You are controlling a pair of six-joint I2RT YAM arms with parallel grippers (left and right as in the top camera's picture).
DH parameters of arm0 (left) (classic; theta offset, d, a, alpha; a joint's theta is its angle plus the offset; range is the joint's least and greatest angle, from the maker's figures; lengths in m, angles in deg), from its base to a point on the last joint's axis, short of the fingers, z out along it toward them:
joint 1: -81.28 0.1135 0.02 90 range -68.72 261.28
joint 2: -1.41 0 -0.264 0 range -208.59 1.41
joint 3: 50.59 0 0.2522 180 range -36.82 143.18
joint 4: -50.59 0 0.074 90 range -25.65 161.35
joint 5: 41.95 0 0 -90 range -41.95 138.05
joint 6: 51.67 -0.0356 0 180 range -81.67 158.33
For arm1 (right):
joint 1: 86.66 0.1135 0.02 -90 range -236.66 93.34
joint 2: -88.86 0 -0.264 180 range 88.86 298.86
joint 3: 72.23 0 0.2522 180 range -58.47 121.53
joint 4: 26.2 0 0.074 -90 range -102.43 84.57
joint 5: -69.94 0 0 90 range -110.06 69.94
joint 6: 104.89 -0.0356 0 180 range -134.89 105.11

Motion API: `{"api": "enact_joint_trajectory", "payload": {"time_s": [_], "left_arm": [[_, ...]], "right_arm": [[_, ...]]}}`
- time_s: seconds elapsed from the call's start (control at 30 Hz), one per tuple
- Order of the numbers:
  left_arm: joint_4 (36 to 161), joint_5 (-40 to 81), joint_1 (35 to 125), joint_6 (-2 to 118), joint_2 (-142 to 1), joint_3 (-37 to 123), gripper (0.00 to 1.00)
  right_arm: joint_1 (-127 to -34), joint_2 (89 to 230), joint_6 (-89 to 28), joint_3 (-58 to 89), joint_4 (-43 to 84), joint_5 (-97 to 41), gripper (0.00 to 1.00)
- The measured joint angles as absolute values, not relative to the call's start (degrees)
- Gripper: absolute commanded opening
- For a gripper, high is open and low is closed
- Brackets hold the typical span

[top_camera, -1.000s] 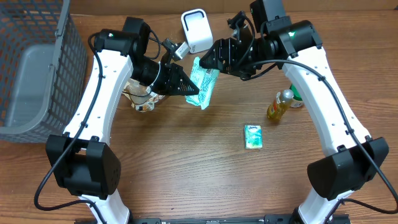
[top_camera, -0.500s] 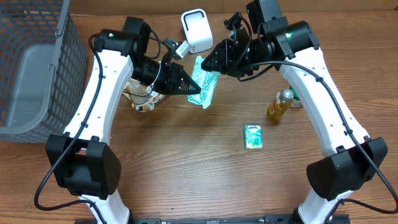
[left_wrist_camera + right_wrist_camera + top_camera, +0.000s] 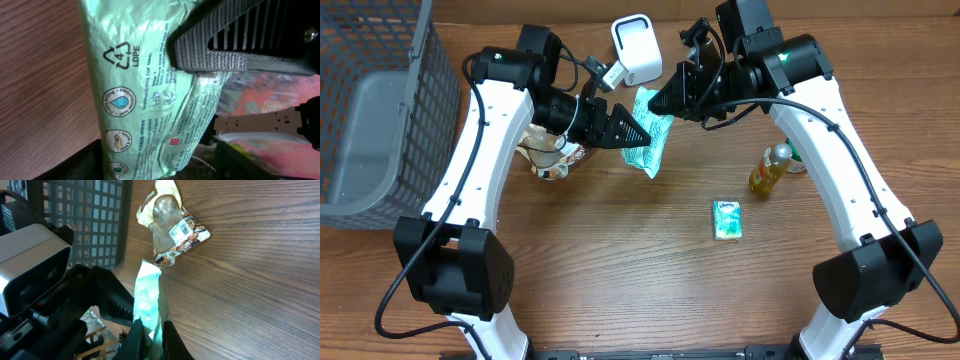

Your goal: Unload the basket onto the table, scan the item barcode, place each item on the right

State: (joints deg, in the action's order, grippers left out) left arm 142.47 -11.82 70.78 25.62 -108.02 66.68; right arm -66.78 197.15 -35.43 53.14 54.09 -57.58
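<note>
Ease the spread left fingers (image 3: 620,128) away leftward without snagging the wipes pack (image 3: 650,140), hanging above the surface just below the scanner (image 3: 635,48). With the right fingers (image 3: 131,342) pinching its top edge, turn the printed face scannerward.

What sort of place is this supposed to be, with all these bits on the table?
Probably a mock shop checkout on a wooden table: a white barcode scanner, a grey shopping basket, and groceries like a green wipes pack and a bottle.
</note>
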Motion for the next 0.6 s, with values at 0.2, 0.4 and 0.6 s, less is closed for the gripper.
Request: {"api": "enact_joint_trajectory", "payload": {"time_s": [0.2, 0.4, 0.6], "left_arm": [[142.52, -14.16, 70.78, 21.95, -108.02, 66.68, 0.75], [142.56, -20.57, 71.67, 16.44, -108.02, 66.68, 0.75], [143.26, -28.46, 73.38, 11.92, -108.02, 66.68, 0.68]], "right_arm": [[-68.66, 197.15, -33.94, 53.14, 53.08, -64.49, 0.04], [-72.96, 197.15, -31.58, 53.14, 52.73, -73.78, 0.04], [-73.84, 197.15, -28.30, 53.14, 52.75, -80.97, 0.04]]}}
